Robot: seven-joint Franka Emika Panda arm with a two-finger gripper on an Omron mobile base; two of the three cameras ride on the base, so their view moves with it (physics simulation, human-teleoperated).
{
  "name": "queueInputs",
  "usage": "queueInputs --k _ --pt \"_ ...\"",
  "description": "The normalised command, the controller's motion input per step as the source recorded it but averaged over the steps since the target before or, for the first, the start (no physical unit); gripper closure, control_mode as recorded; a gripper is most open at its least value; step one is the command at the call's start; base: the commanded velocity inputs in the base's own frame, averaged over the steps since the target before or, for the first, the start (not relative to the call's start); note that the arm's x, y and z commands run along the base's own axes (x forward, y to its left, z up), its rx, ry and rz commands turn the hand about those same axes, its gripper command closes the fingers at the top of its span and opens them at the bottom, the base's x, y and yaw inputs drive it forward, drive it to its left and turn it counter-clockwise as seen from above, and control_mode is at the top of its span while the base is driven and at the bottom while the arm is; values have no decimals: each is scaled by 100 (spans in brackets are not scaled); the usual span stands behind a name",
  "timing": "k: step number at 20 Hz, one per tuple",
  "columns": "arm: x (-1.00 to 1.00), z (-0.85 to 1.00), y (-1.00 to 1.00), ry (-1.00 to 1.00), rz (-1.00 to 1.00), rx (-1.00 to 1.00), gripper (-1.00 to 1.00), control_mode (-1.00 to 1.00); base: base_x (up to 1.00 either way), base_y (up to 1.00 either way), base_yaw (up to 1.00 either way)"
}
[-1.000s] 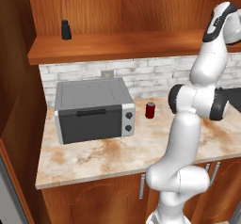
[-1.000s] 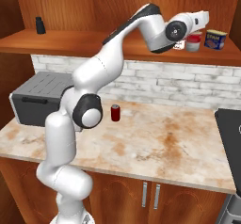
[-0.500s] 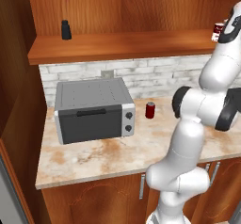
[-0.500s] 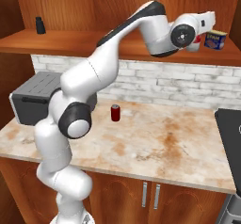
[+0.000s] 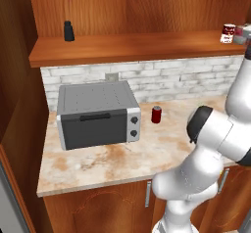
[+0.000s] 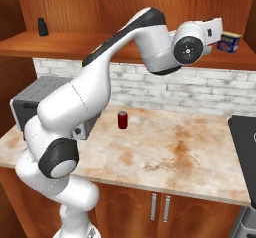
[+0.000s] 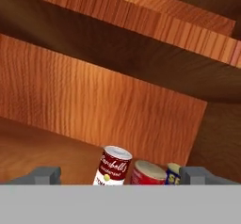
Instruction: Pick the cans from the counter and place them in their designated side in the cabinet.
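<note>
Four cans: a plain dark red can (image 5: 156,114) stands on the mottled beige bench (image 5: 122,161) near its back edge, beside one grey toaster oven (image 5: 97,113). A red-and-white labelled can (image 7: 111,166) and a red can (image 7: 148,173) stand at the wood-grain cabinet shelf's (image 5: 137,46) right end. My pincer (image 7: 120,175) is spread open, empty.

Grey toaster oven (image 5: 98,114) at left of the left base view, dark door with a bar handle, two knobs on its pale panel. Small black bottle (image 5: 69,31) upright at upper left. Blue-labelled can (image 6: 229,42) at upper right of the right base view. White brick backsplash (image 5: 162,80) behind. Brown doors (image 6: 160,214) with metal handles below.
</note>
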Motion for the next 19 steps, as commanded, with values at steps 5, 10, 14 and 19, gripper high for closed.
queueInputs --k 5,10,14,19 --pt "-80 0 57 0 4 -3 -100 -100 0 0 0" --pt "-81 0 57 0 3 -3 -100 -100 0 0 0" --pt "-84 0 51 0 4 -2 -100 -100 0 0 0" --pt "-84 0 41 0 4 -2 -100 -100 0 0 0"
